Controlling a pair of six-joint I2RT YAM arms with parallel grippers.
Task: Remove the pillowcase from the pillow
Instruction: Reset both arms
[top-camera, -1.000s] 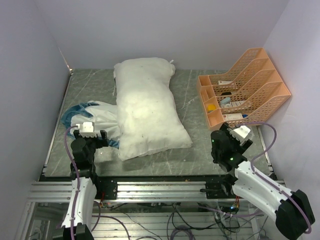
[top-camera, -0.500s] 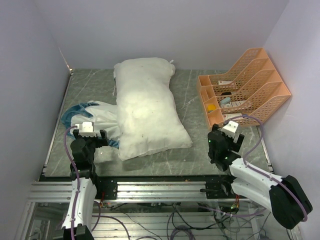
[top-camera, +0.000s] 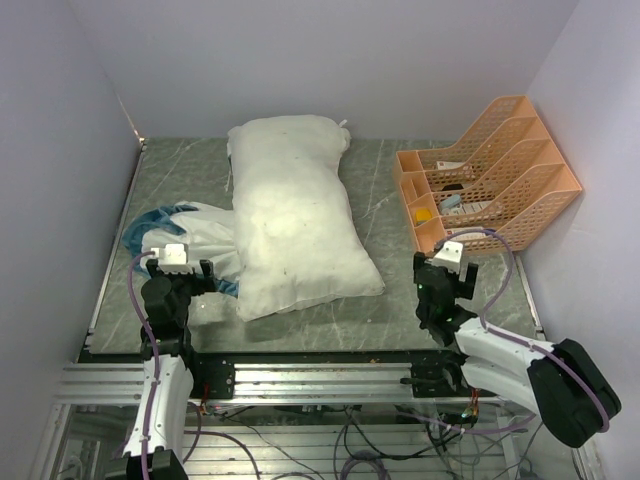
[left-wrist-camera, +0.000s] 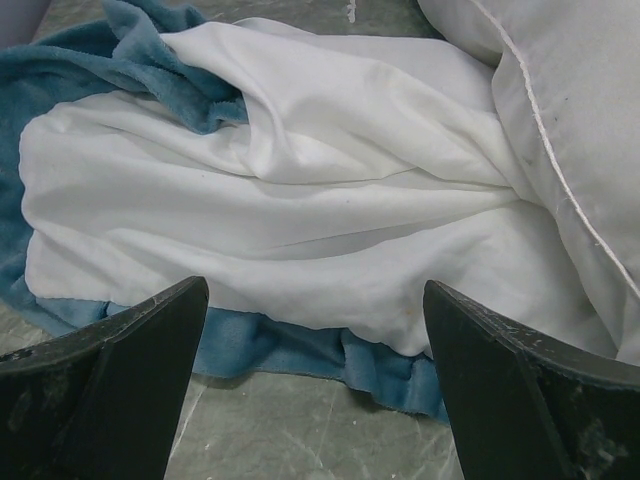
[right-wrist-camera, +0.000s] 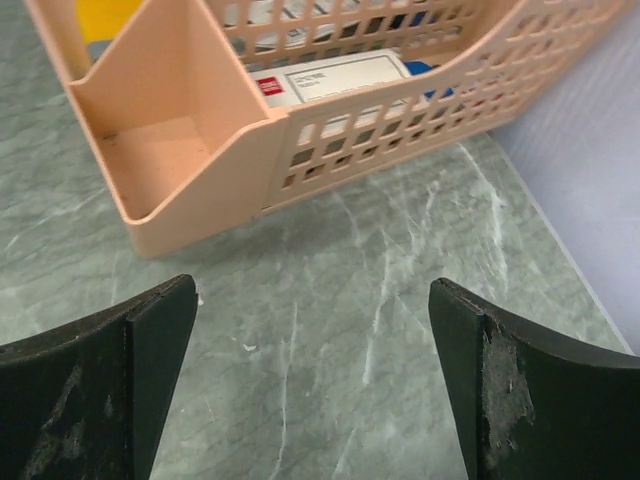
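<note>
The plump off-white pillow (top-camera: 290, 215) lies bare on the grey marbled table, running from the back middle toward the front. The pillowcase (top-camera: 195, 235) lies crumpled beside its front left, white inner side up, with teal trim showing round the edges. My left gripper (top-camera: 182, 268) stands open just in front of the heap, with nothing between its fingers. In the left wrist view the pillowcase (left-wrist-camera: 270, 200) fills the middle, its teal edge (left-wrist-camera: 300, 350) on the table, and the pillow (left-wrist-camera: 570, 110) lies at the right. My right gripper (top-camera: 440, 270) is open over bare table at the front right.
An orange desk organizer (top-camera: 490, 175) with small boxes in its slots stands at the back right, and its front corner (right-wrist-camera: 180, 150) is close ahead of my right gripper (right-wrist-camera: 312, 285). White walls close in the table on three sides.
My right arm has drawn its gripper leftward and down, still open. The left arm, pillow and pillowcase have not moved.
</note>
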